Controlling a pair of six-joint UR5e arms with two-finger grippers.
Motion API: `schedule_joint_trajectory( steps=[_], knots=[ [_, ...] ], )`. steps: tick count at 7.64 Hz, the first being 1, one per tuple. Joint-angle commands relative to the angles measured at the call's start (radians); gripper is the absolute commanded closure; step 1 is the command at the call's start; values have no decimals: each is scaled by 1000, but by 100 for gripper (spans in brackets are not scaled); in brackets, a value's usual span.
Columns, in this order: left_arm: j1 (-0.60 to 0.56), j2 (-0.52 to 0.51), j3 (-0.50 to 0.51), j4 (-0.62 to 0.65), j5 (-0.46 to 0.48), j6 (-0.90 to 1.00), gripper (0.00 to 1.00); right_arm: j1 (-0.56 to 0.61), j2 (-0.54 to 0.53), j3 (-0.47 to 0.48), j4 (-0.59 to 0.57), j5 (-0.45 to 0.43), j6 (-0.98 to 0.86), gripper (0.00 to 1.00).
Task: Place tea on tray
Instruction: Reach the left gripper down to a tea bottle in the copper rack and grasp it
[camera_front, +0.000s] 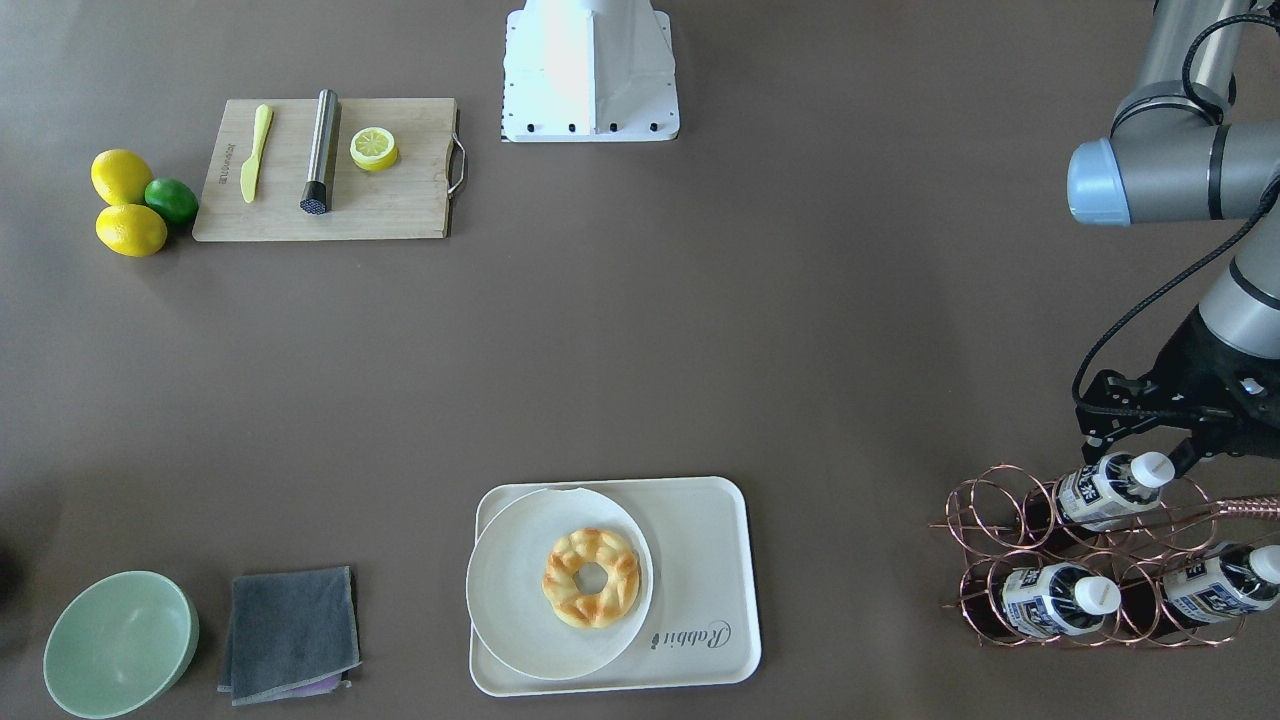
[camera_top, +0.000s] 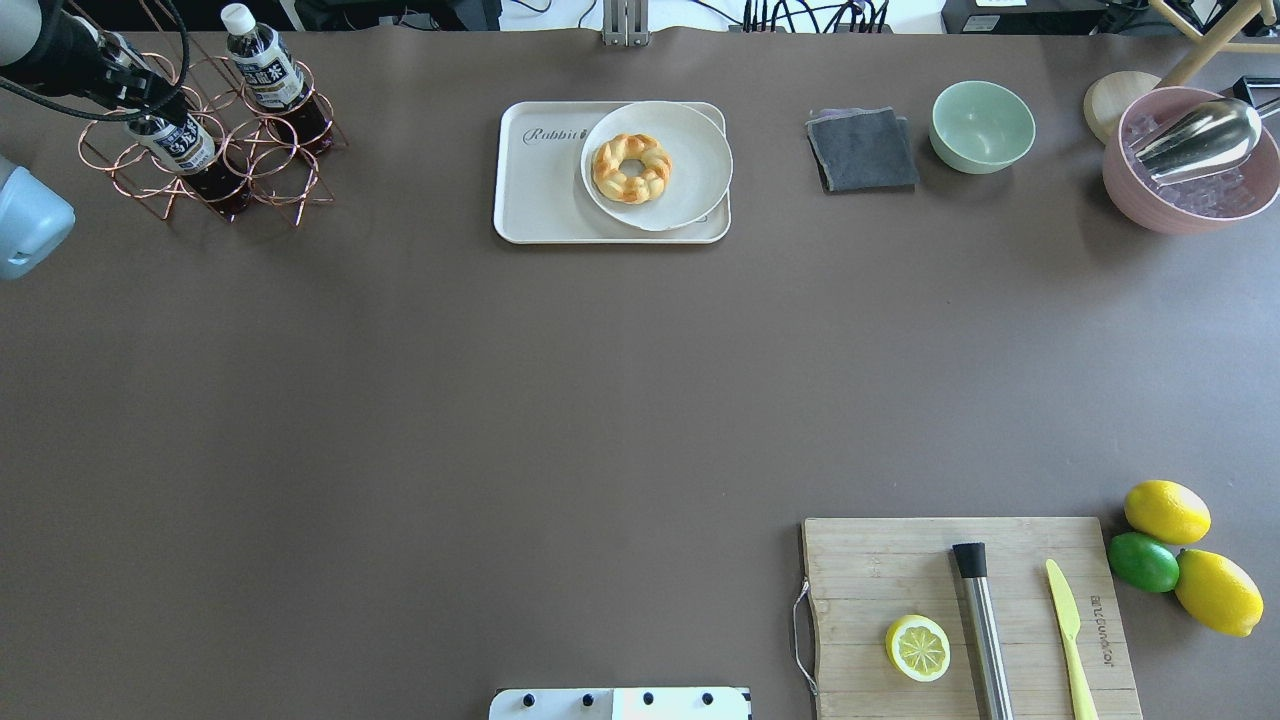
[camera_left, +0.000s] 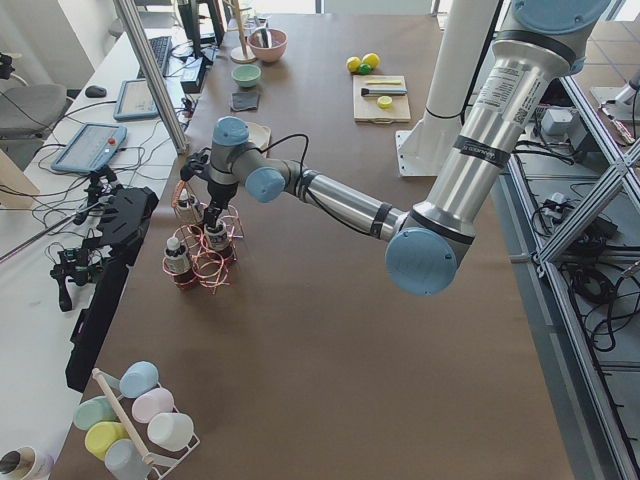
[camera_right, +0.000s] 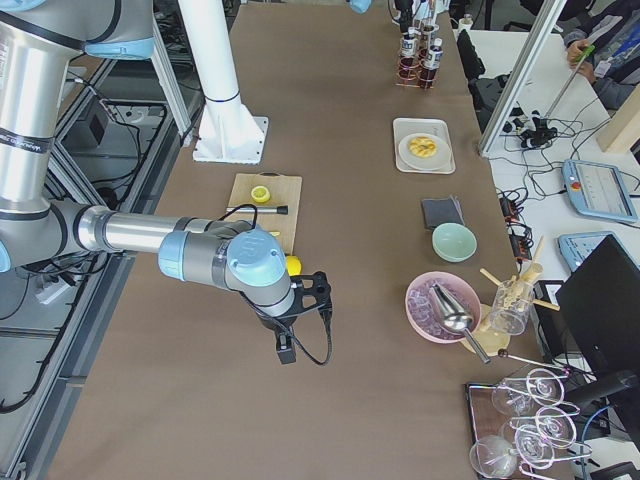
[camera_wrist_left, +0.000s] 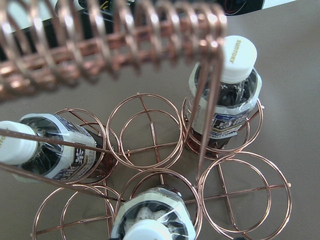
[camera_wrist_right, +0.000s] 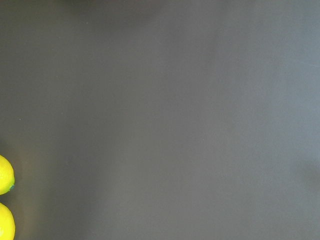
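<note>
Three tea bottles stand in a copper wire rack (camera_front: 985, 520): one at the rack's robot side (camera_front: 1110, 488) and two behind it (camera_front: 1060, 598) (camera_front: 1225, 582). My left gripper (camera_front: 1145, 445) hangs open just over the first bottle's white cap, fingers to either side, holding nothing. In the left wrist view that bottle (camera_wrist_left: 150, 222) is at the bottom edge. The cream "Rabbit" tray (camera_front: 700, 560) lies mid-table and carries a round white plate (camera_front: 510, 600) with a ring pastry. My right gripper (camera_right: 286, 352) shows only in the exterior right view; it is open and holds nothing.
A wooden cutting board (camera_top: 880, 570) holds a lemon half, a steel muddler and a yellow knife. Two lemons and a lime (camera_top: 1143, 561) lie beside it. A grey cloth (camera_top: 862, 150), a green bowl (camera_top: 982, 125) and a pink ice bowl (camera_top: 1190, 165) sit right of the tray.
</note>
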Motion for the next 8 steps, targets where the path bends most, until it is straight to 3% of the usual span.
schedule_joint_trajectory(
  steps=[1,8],
  knots=[
    [-10,5,0,9,-8,0,41,0,0,5,0,2,1,0],
    [-36,-11,24,11,-8,-15,42,1,-15,5,0,2,-7,0]
  ],
)
